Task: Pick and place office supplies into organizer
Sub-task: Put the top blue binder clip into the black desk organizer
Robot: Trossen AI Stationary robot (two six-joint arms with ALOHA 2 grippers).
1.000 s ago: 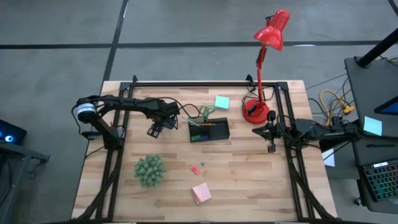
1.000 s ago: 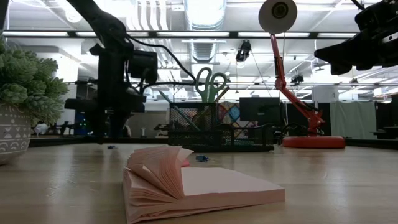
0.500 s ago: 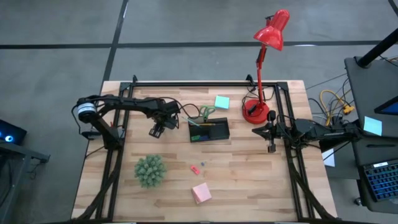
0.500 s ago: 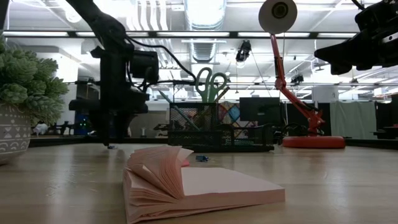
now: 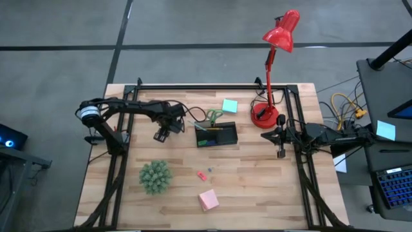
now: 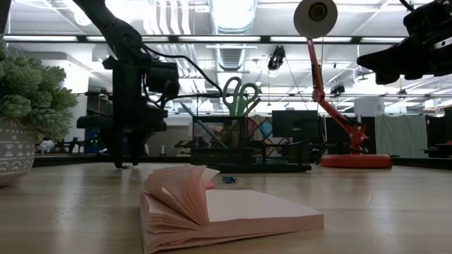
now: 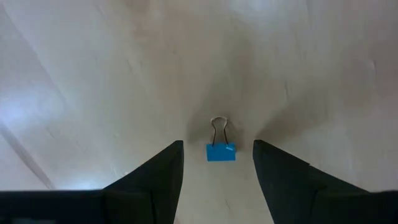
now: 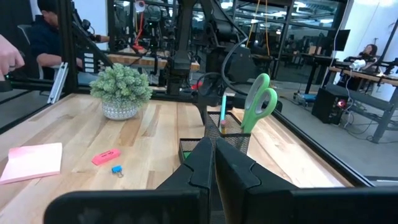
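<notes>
Blue binder clip (image 7: 221, 151) is lying on the wooden surface (image 5: 257, 180), sitting between the spread fingers of the left claw (image 7: 217, 180), which is gripping nothing. Beside it the black organizer (image 5: 217, 135) is holding green-handled scissors (image 6: 240, 95). At the surface's right edge, the right claw (image 5: 280, 153) is pinching shut, empty.

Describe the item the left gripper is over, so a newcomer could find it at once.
Start at the black mesh organizer mid-table and look just left, where the open left gripper hangs. On the wood between its fingers lies a small blue binder clip with a silver wire loop, apart from the other loose supplies.
</notes>
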